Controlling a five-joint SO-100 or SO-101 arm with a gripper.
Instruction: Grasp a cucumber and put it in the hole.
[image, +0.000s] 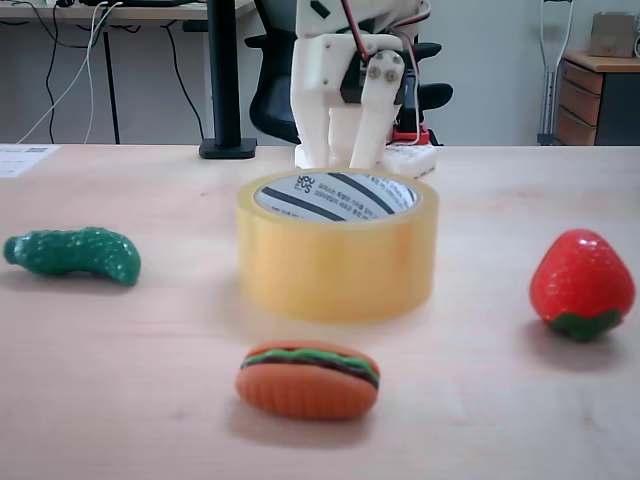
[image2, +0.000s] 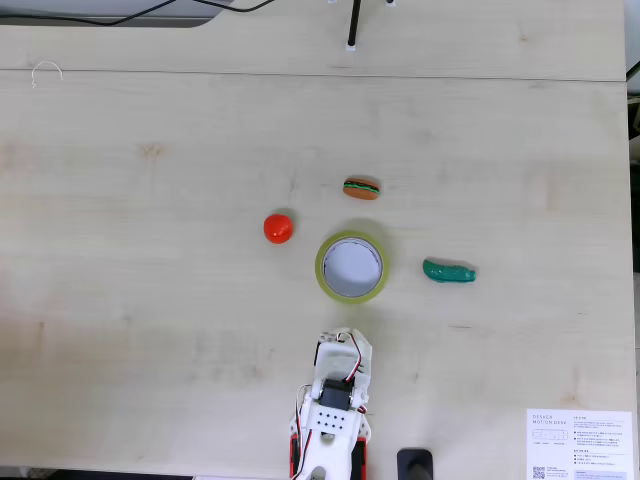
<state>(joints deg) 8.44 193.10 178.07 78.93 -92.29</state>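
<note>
The tape roll hides the tips of the hand in a fixed view. From above, the hand is too small to tell if it is open.

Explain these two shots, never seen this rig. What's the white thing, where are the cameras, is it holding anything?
The white thing is a small robot arm with a two-finger claw for grasping. One fixed view sits low on the table facing the arm; the other looks straight down, arm at the bottom edge.

On the wooden table are a yellowish tape roll with its round hole up, a green toy cucumber, a toy burger and a red strawberry.

The claw holds nothing: it hangs behind the roll, touching no toy. Whether it is open or shut is hard to tell.
</note>
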